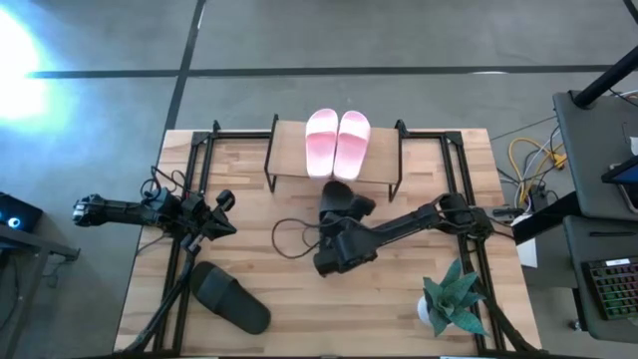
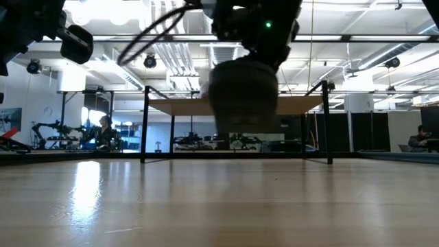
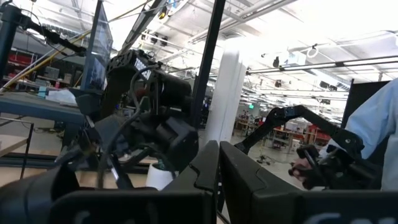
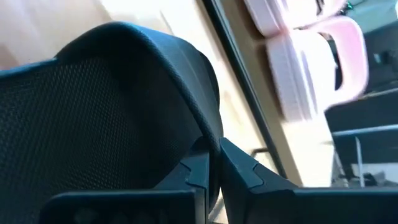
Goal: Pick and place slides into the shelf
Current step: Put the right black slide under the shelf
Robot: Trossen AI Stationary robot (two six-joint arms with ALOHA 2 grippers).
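Two pale pink slides (image 1: pixel 337 143) lie side by side, soles down, on the plank top of the shelf (image 1: pixel 289 150) at the table's far edge; the right wrist view shows them too (image 4: pixel 298 74). One black slide (image 1: pixel 231 299) rests flat on the table near the left front. My right gripper (image 1: pixel 339 227) is at the table's middle, just in front of the shelf, shut on the other black slide (image 1: pixel 344 196). In the low view that slide (image 2: pixel 243 92) hangs in the air. My left gripper (image 1: pixel 225 212) hovers shut over the table's left side. My right gripper (image 4: pixel 214 149) pinches the black slide between its two fingers at the thick curved edge of its strap (image 4: pixel 199 106). The fingers come slanting from the near right side. The slide (image 2: pixel 243 96) is lifted clear of the table and hangs below the gripper.
A potted plant (image 1: pixel 454 297) stands at the table's near right corner. A dark cable (image 1: pixel 291 239) loops in the air beside the right gripper. Black wire frames (image 1: pixel 199 160) rise at both sides of the shelf. Bare wood (image 1: pixel 299 309) lies in front.
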